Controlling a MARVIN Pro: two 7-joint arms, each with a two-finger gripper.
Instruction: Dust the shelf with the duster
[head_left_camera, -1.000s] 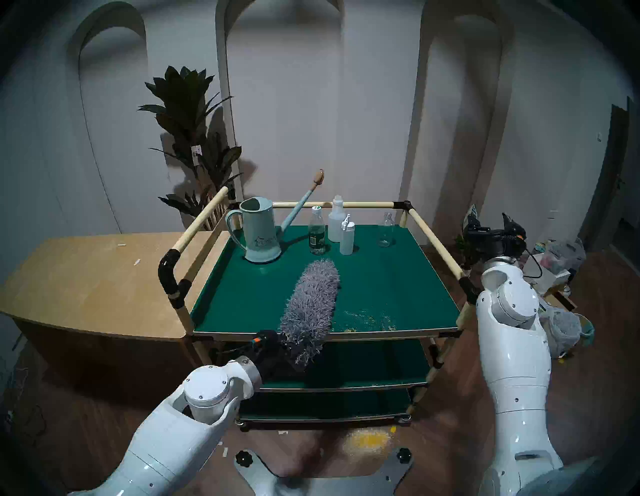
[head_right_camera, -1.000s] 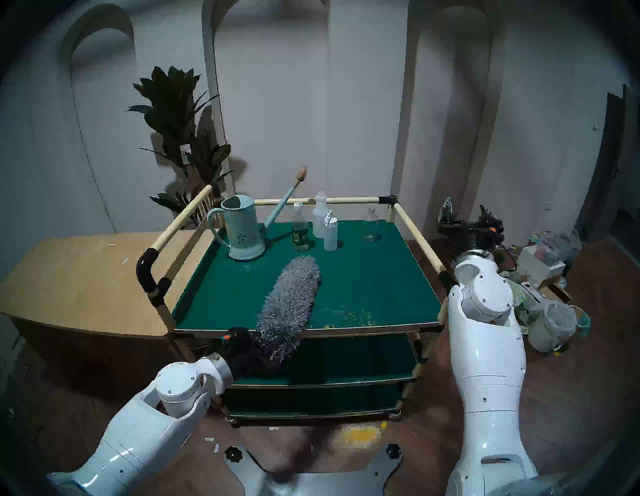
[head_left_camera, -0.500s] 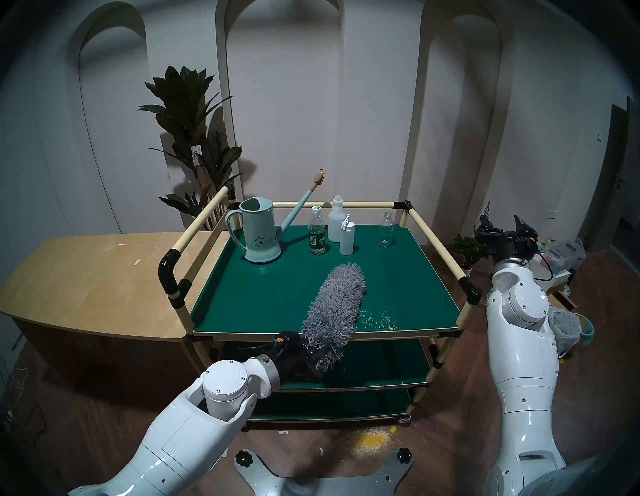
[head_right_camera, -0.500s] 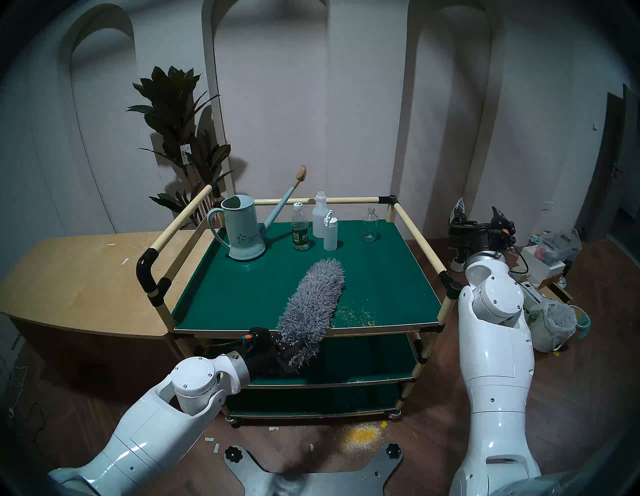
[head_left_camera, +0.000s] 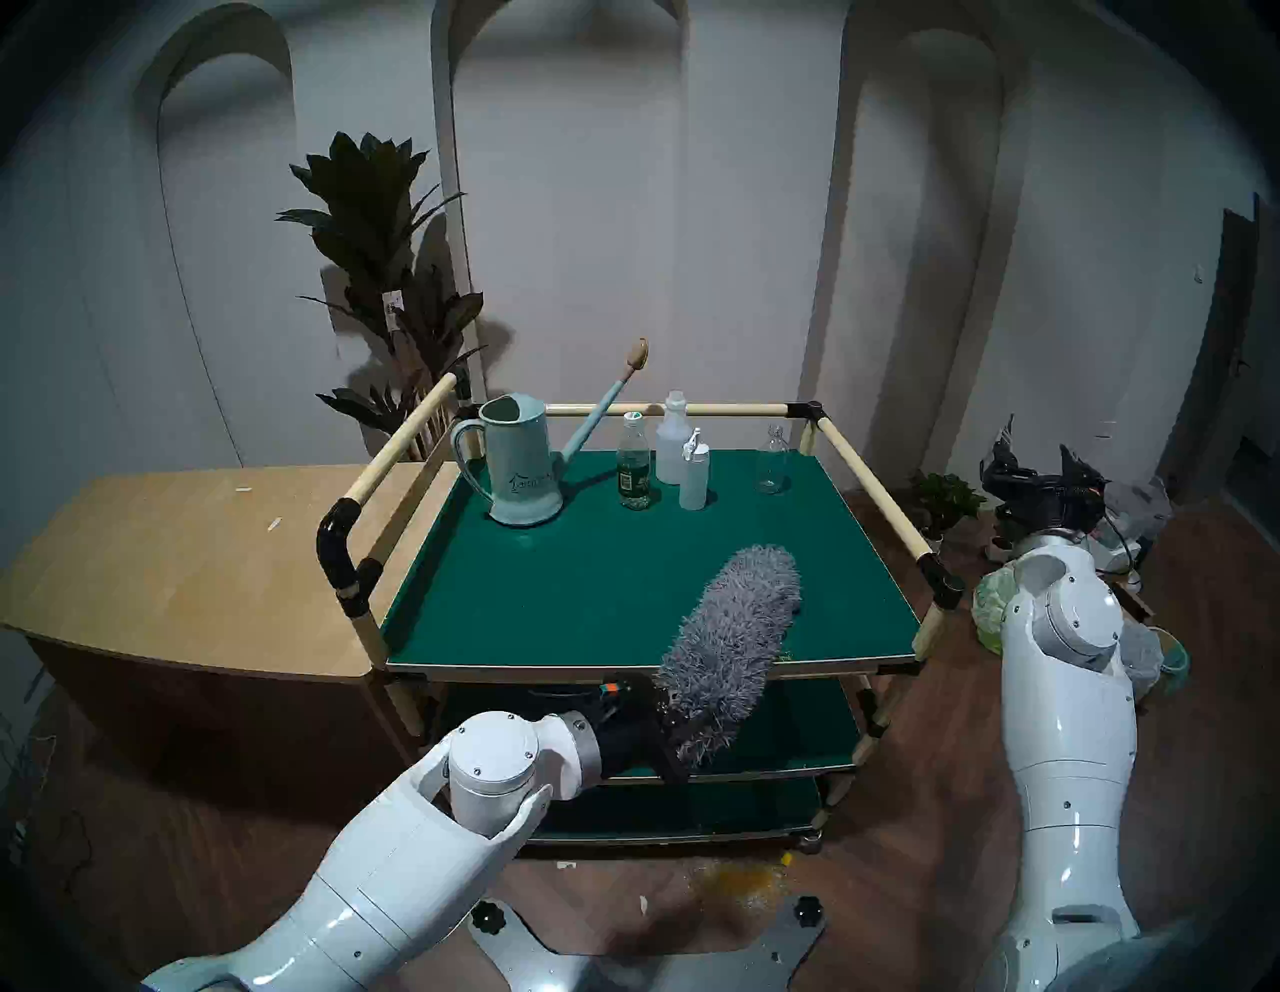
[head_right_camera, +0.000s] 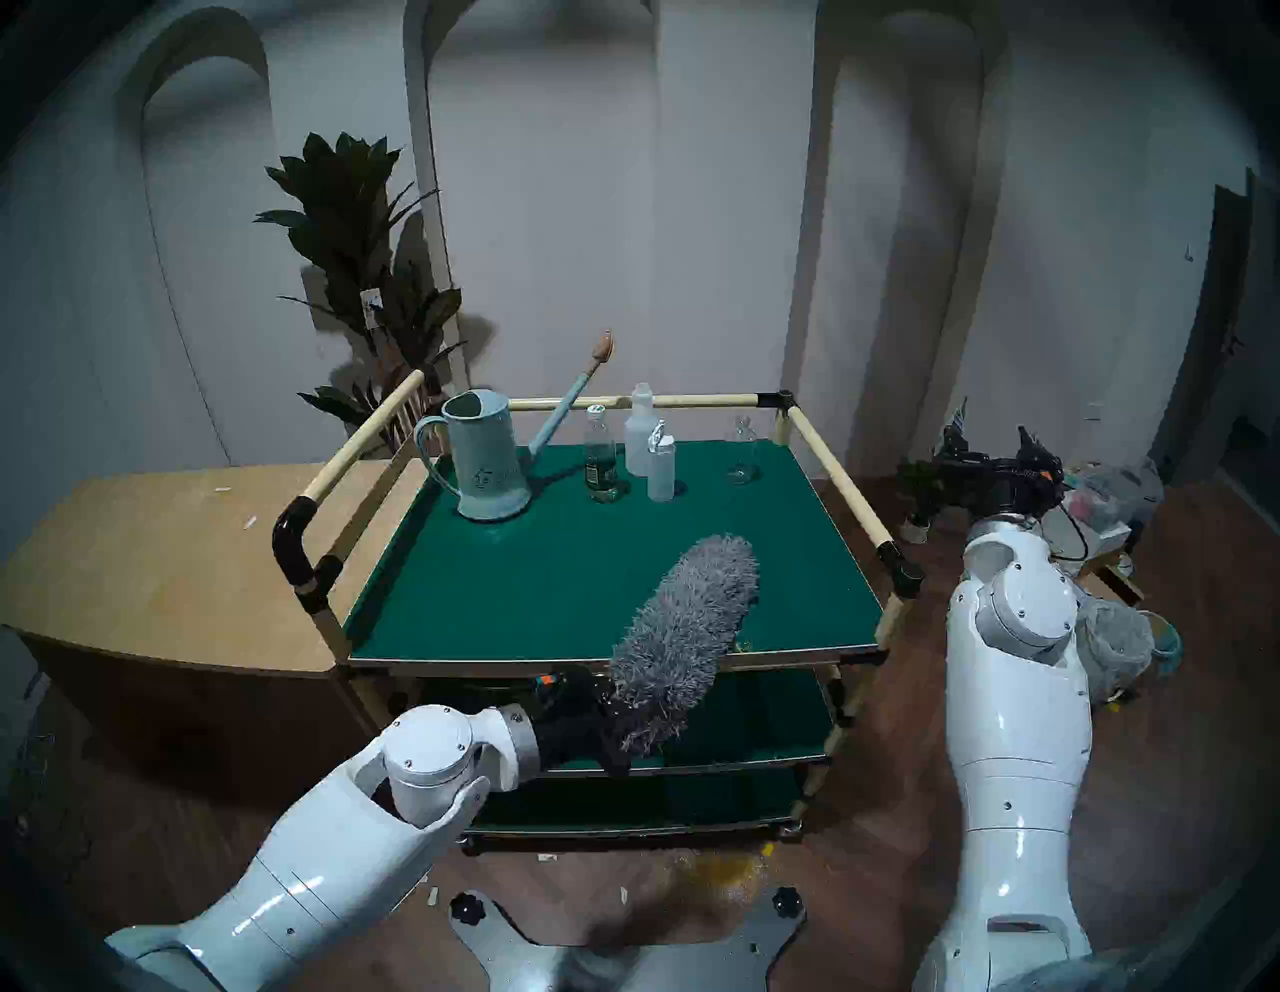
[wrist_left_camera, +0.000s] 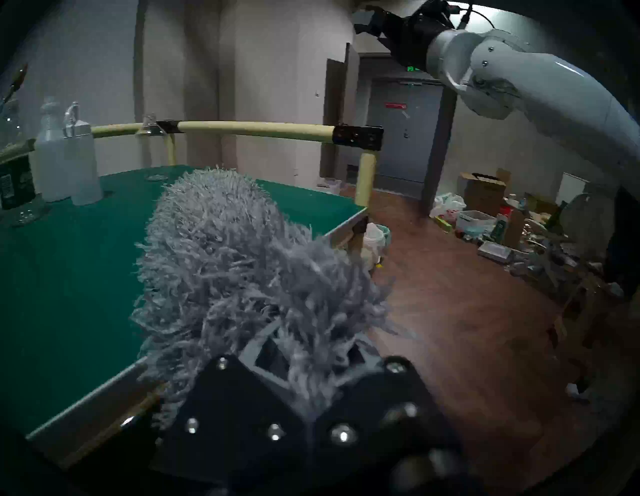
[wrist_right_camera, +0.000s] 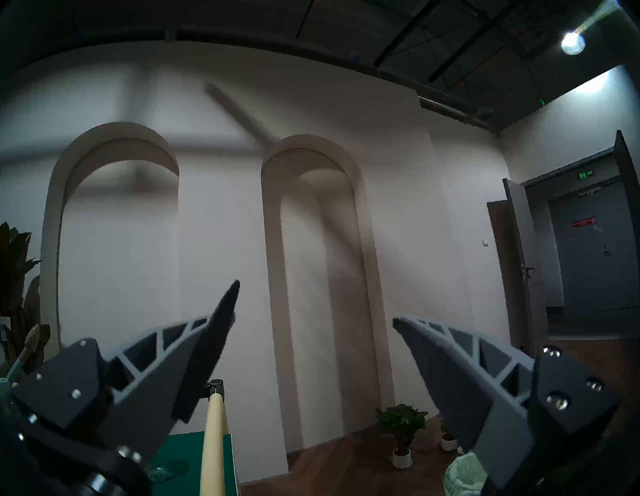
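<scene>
Swept rightward: duster (head_left_camera: 735, 637) now covers the shelf's (head_left_camera: 554, 596) front edge just right of centre, brush pointing 1 o'clock from my left pincer (head_left_camera: 668, 727) (clamped on its handle); right pincer (wrist_right_camera: 315, 318) apart, empty.

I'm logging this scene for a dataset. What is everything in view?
dark green top shelf of the cart: 1, cream-railed, centre.
fluffy grey duster: 1, lying on the shelf's front right, overhanging the front edge.
pale blue watering can: 1, shelf rear left.
bottles: 4, one green-labelled, two white, one clear glass, shelf rear.
tan wooden counter: 1, left of the cart.
tall dark potted plant: 1, behind the cart.
yellow powder: floor, front.
left gripper: shut on the duster.
right gripper: open, right of the cart.
</scene>
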